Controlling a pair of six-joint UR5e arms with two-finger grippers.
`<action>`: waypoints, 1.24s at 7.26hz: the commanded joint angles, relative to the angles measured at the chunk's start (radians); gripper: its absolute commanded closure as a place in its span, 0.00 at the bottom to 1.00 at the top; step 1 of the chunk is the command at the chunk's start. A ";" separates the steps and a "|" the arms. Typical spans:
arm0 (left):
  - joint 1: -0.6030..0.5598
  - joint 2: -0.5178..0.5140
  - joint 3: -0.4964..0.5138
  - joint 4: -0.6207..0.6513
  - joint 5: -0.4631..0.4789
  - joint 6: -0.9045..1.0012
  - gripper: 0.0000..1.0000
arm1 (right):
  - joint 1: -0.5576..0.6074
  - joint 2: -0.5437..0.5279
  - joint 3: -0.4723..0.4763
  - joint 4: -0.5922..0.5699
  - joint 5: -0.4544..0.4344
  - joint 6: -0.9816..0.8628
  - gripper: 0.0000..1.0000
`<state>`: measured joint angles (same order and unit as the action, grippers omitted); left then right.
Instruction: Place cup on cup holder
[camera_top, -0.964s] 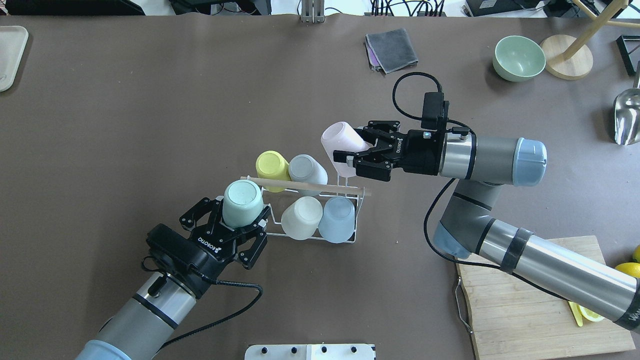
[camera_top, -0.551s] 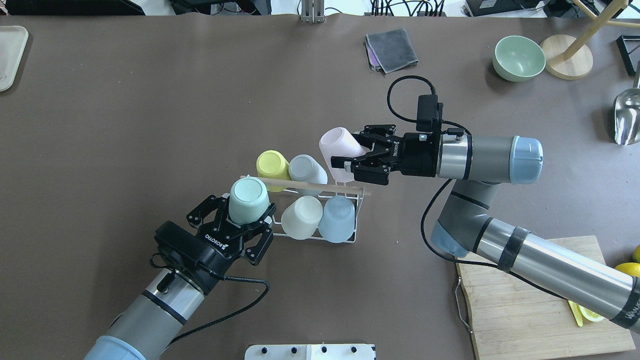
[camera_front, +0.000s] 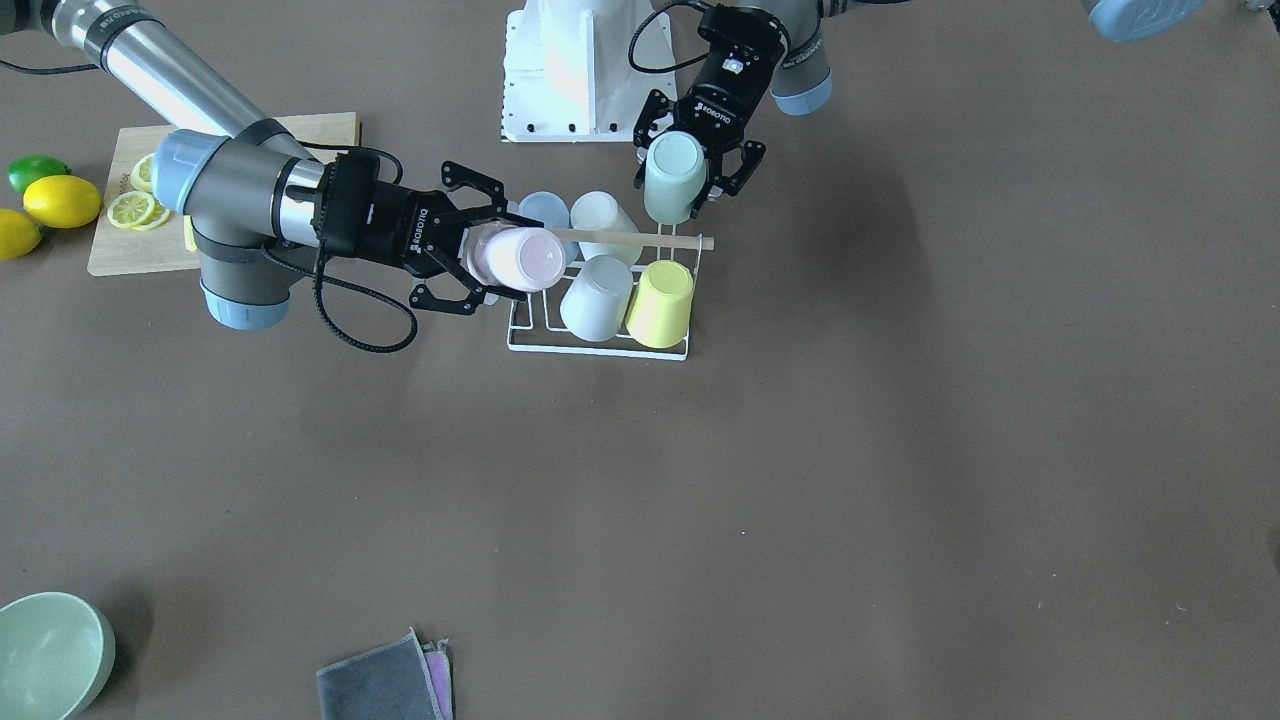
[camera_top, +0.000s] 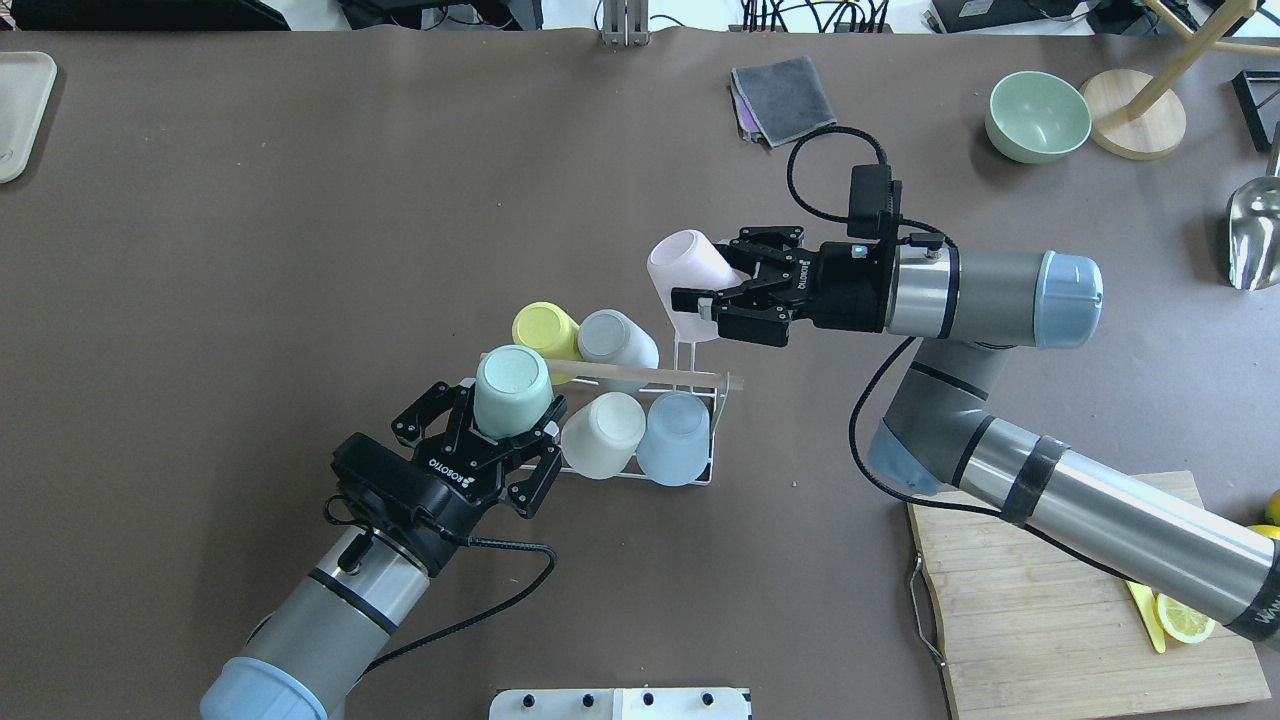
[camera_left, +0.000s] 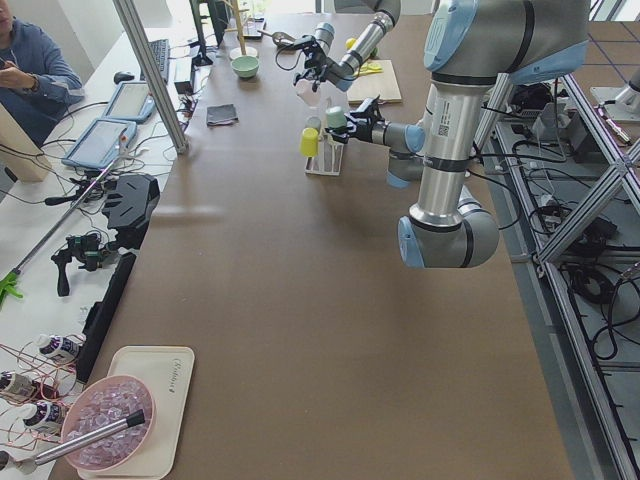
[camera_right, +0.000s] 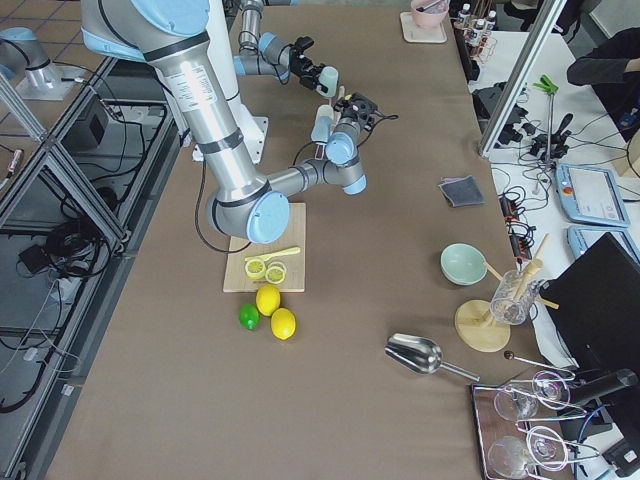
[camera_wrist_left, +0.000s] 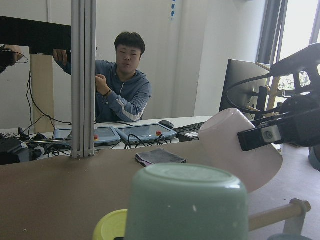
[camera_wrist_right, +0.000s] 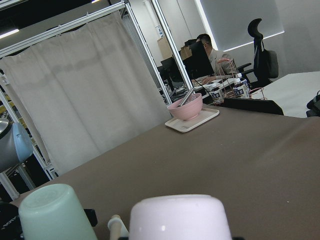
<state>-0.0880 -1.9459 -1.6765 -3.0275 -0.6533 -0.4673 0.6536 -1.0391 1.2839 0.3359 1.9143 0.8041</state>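
Observation:
The cup holder (camera_top: 640, 374), a white wire rack with a wooden rod on top, stands mid-table and carries a yellow cup (camera_top: 543, 328), a grey cup (camera_top: 612, 338), a white cup (camera_top: 603, 432) and a blue cup (camera_top: 674, 435), all upside down. My left gripper (camera_top: 508, 428) is shut on an upturned mint cup (camera_top: 512, 392) at the rack's near left corner. My right gripper (camera_top: 716, 285) is shut on a tilted pink cup (camera_top: 685, 268), held above the rack's far right corner. Both cups also show in the front view, mint (camera_front: 674, 175) and pink (camera_front: 525, 258).
A wooden cutting board (camera_top: 1060, 600) with lemon slices lies at the near right under my right arm. A green bowl (camera_top: 1038, 115), a wooden stand (camera_top: 1135, 112) and a metal scoop (camera_top: 1255, 235) are at the far right. A grey cloth (camera_top: 783, 98) lies beyond the rack.
My left gripper has carried the mint cup right and forward, up against the rack's left end. My right gripper has moved the pink cup slightly farther away from the rack.

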 joint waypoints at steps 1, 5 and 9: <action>-0.012 -0.002 0.017 -0.007 0.001 0.001 0.70 | 0.006 0.007 -0.006 0.000 -0.001 0.001 1.00; -0.029 -0.021 0.072 -0.059 -0.003 -0.001 0.70 | -0.008 0.042 -0.070 0.003 -0.009 -0.009 1.00; -0.018 -0.025 0.087 -0.083 -0.005 -0.001 0.69 | -0.038 0.034 -0.072 0.008 -0.009 -0.011 1.00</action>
<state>-0.1105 -1.9706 -1.5936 -3.0948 -0.6580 -0.4679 0.6252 -1.0000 1.2123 0.3401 1.9053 0.7932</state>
